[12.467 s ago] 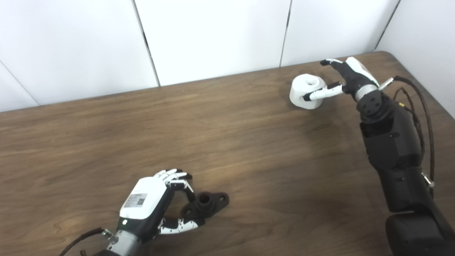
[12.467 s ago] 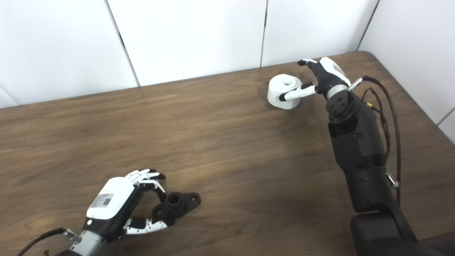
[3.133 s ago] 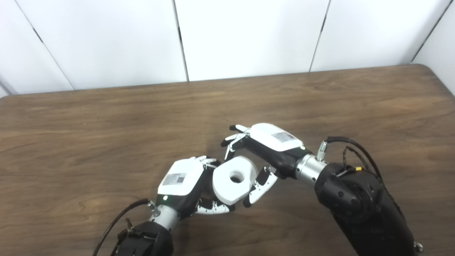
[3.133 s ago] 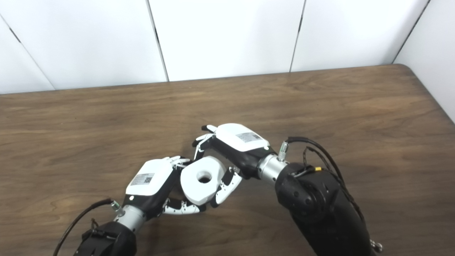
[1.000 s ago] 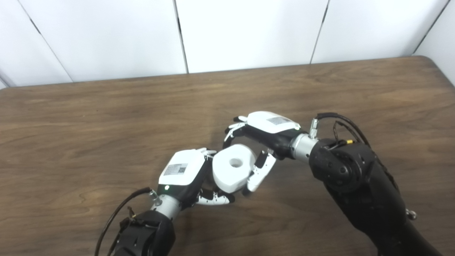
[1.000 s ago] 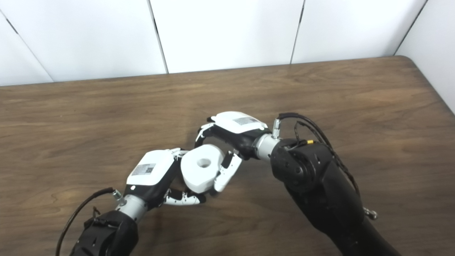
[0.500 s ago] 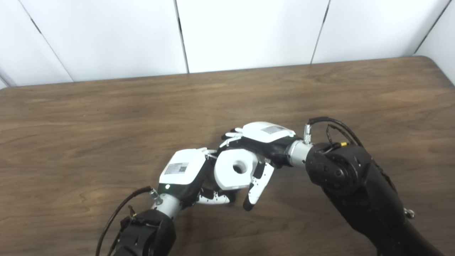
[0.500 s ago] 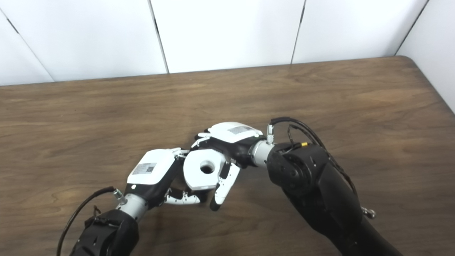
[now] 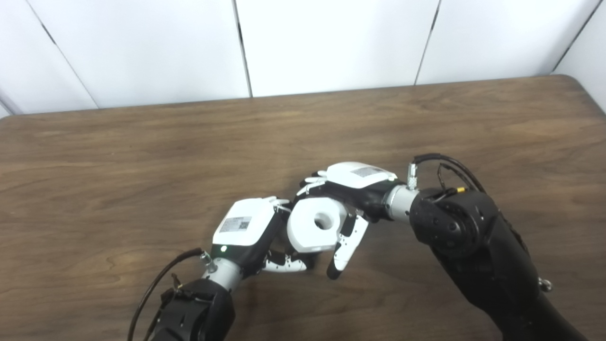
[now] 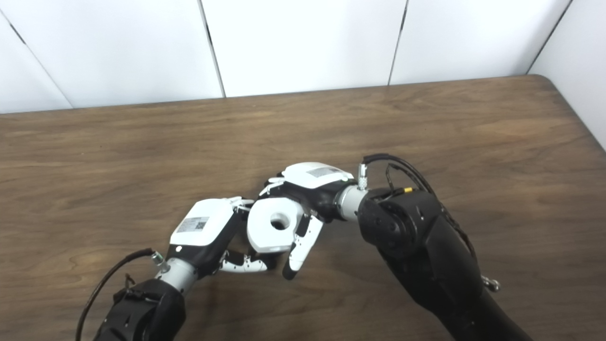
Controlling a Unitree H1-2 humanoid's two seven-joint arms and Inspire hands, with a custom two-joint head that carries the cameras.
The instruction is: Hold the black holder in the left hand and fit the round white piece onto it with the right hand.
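The round white piece (image 9: pixel 312 230) with a centre hole sits between my two hands, low over the brown table (image 9: pixel 426 118); it also shows in the right eye view (image 10: pixel 271 231). My right hand (image 9: pixel 352 189) is closed over its top and right side, with the thumb (image 9: pixel 343 244) pointing down past its edge. My left hand (image 9: pixel 245 232) is curled against the piece's left and underside. The black holder is almost wholly hidden behind the white piece and inside my left hand.
A white panelled wall (image 9: pixel 331 42) runs along the table's far edge. The right forearm with its looped cable (image 9: pixel 445 163) lies across the lower right of the table. The left forearm comes in at the bottom left.
Over the last second my right hand has come down and turned the white piece against my left hand, so its hole faces more to the right. My left hand has stayed in place.
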